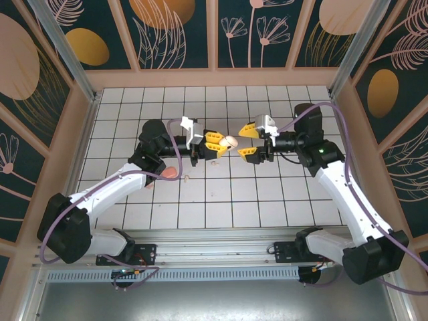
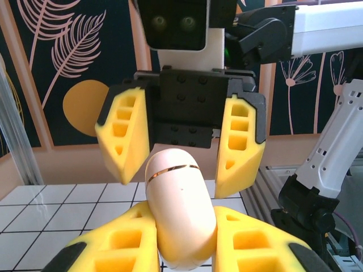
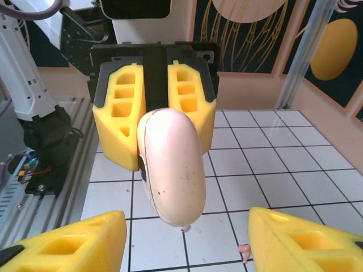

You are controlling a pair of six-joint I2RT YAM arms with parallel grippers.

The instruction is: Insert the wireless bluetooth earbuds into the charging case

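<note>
White-tiled table (image 1: 267,200), above its middle: left claw (image 1: 221,142) clenched on the shut charging case (image 1: 229,142), right claw (image 1: 245,142) released facing it, two earbuds (image 3: 244,249) on the tiles below; step in hand looks like lid-opening, next needing a fingertip at the seam.

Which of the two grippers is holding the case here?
The left gripper: its fingers are shut on the pale pink case. The right gripper faces it with its jaws open, gripping nothing.

Being held closed, clear of the tiles, mid-scene: pale pink case (image 1: 229,142). Lying loose on tiles below: tiny earbuds (image 1: 215,161).
</note>
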